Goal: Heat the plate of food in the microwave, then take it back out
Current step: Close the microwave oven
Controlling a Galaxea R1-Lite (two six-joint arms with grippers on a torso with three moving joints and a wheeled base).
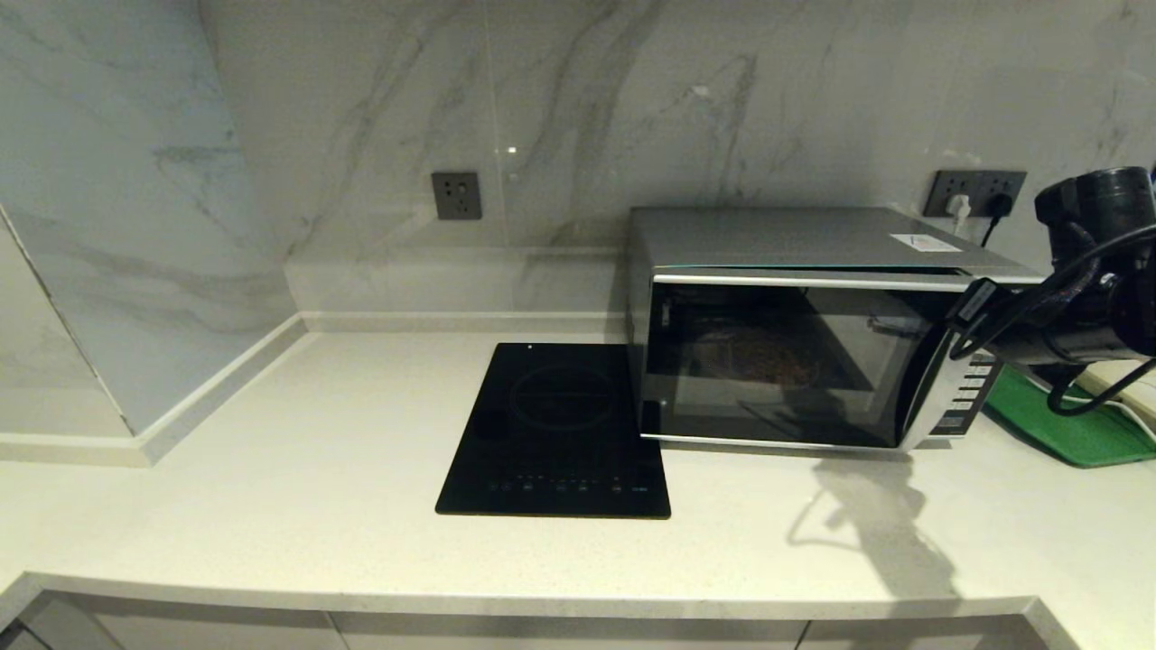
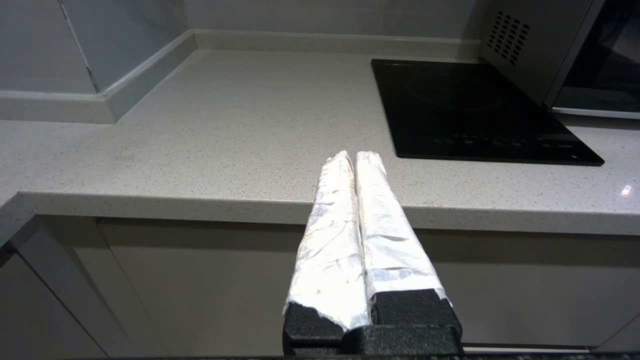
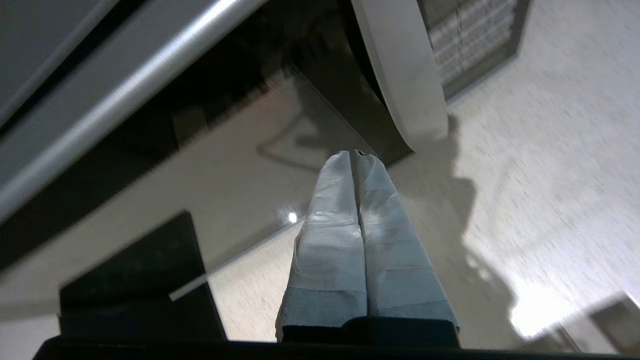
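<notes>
The silver microwave [image 1: 813, 334] stands at the back right of the counter, and its dark glass door [image 1: 777, 361] stands slightly ajar. Through the glass the plate of food [image 1: 766, 363] shows dimly as a round shape with brownish-orange bits on the turntable. My right arm [image 1: 1084, 289] reaches in from the right, level with the button panel [image 1: 968, 397]. My right gripper [image 3: 354, 154] is shut on nothing, its tips just off the door's upper right edge beside the pale curved handle strip [image 3: 405, 80]. My left gripper [image 2: 354, 156] is shut and empty, parked well above the counter's front edge.
A flat black induction cooktop [image 1: 555, 429] lies directly left of the microwave. A green tray [image 1: 1084, 433] and a cream box [image 1: 1133, 384] sit to its right, partly behind my arm. Wall sockets [image 1: 980, 191] and a plugged cable are behind it.
</notes>
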